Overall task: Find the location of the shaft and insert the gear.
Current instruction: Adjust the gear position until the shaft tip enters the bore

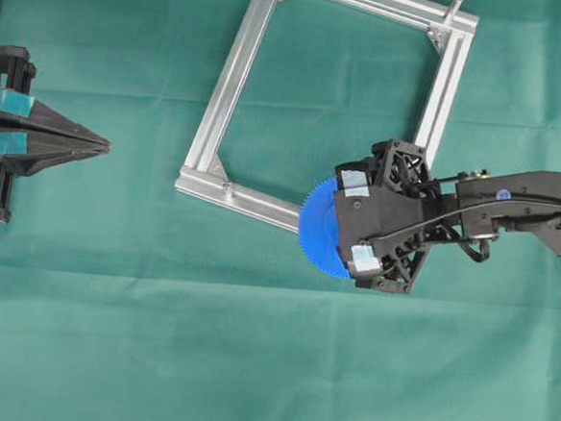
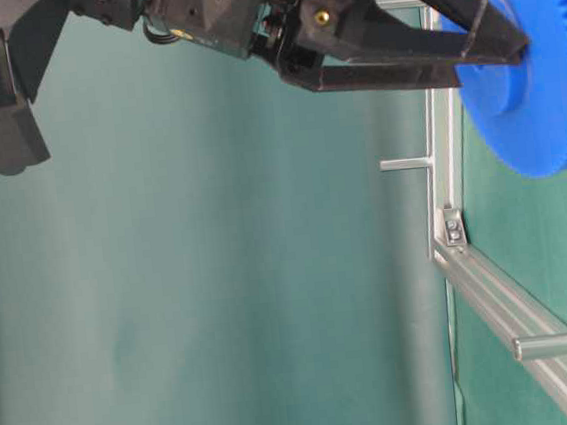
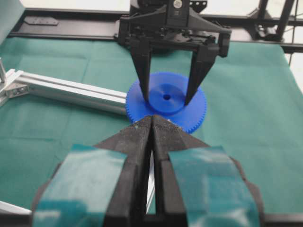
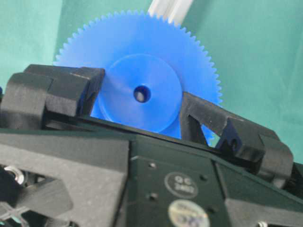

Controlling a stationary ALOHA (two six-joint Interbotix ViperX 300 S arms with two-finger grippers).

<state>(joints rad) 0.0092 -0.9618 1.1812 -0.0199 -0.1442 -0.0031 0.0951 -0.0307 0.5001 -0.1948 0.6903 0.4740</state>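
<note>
The bright blue plastic disc gear, fine-toothed round its rim with a raised round hub and a small centre hole, is held by the right gripper, whose two black fingers press against opposite sides of the hub, as the left wrist view and the right wrist view both show. The gear hangs clear of the green cloth, over the near right corner of the square aluminium frame, its rim overlapping the end of the frame's lower bar in the overhead view. In the table-level view the gear sits well out from the frame, and three short silvery metal pins stand up from the frame bars: two closer to the gear, another farther along. No wire loops can be made out on any of them, so which of them is the shaft cannot be told. Through the gear's centre hole a small pale spot shows, too small to identify. The left gripper rests well to the left of the frame, its black fingers pressed together with nothing between them.
</note>
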